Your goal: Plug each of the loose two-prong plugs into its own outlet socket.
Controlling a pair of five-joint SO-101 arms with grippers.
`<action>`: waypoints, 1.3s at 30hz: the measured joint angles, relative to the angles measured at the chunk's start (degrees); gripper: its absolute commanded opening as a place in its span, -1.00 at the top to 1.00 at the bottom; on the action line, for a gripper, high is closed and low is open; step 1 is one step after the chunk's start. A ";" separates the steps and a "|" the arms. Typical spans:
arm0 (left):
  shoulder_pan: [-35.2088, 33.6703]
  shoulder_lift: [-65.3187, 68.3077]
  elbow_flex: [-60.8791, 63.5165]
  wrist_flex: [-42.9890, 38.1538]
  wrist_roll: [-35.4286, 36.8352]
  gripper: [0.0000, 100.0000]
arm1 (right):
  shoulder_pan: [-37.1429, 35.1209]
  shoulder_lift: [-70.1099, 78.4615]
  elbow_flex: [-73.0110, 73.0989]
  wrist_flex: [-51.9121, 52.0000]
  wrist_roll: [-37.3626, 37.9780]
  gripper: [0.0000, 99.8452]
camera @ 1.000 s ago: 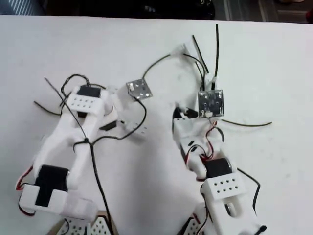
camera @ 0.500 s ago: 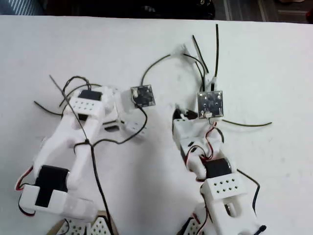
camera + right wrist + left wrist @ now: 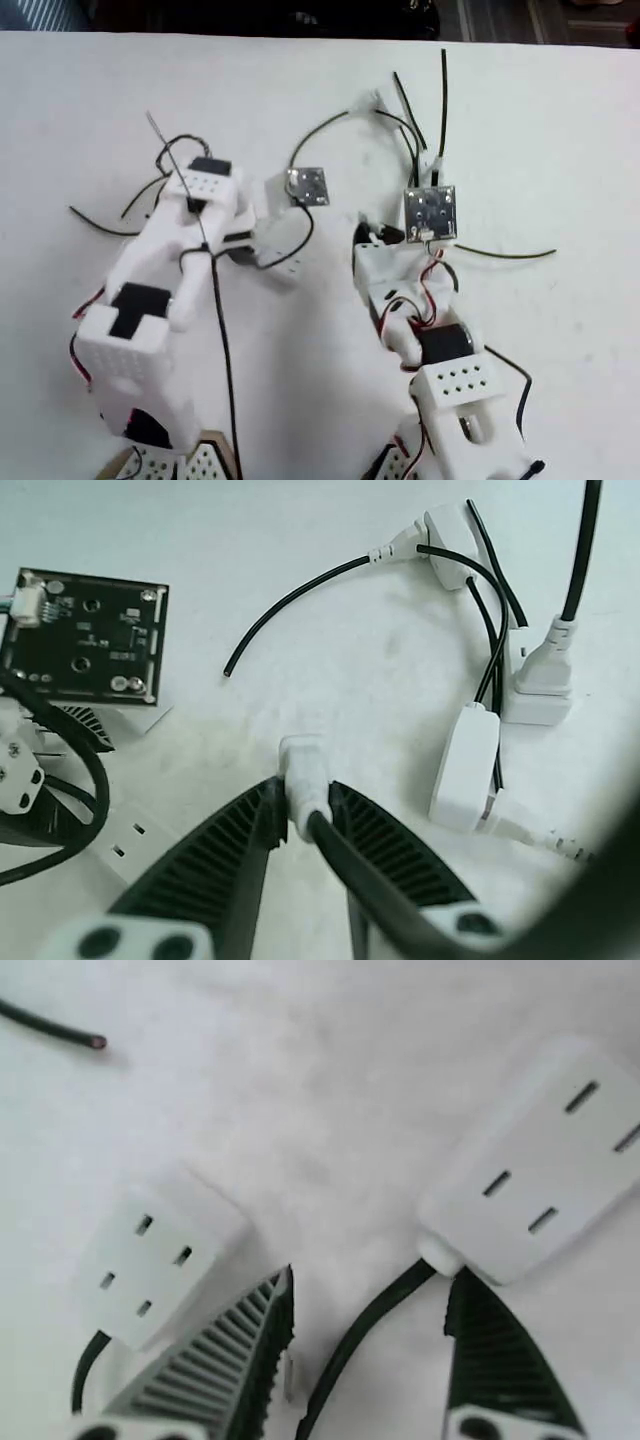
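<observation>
Near tabletop centre, left gripper (image 3: 370, 1280) gapes open with outlet socket (image 3: 545, 1185) just past its fingertips; right gripper (image 3: 305, 790) clamps plug (image 3: 303, 765), long axis along fingers

Bright, even light from above washes the white surface (image 3: 560, 120) almost flat in the high view. Shadows are soft and short (they hug the arms and cords). A circuit board (image 3: 431, 212) glints silver with glare. The white plug (image 3: 300, 760) in the right hand (image 3: 305, 792) stands bright between dark fingers; a dark curve shades one corner of that view.
</observation>
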 measured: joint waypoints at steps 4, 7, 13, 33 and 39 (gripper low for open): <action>0.35 2.29 -0.88 1.14 -1.76 0.78 | -0.09 0.00 0.00 0.00 0.00 0.97; 0.62 2.46 -0.79 3.69 -2.90 0.79 | 0.00 0.00 0.00 0.00 0.00 0.97; 0.53 2.46 -1.93 10.81 -2.81 0.79 | -0.62 0.00 0.00 0.00 0.00 0.97; 0.44 -5.63 4.04 13.98 20.84 0.52 | -1.05 0.00 0.00 0.00 0.00 0.97; 0.44 -5.63 4.04 10.29 12.22 0.43 | -1.05 0.00 0.00 0.00 0.00 0.97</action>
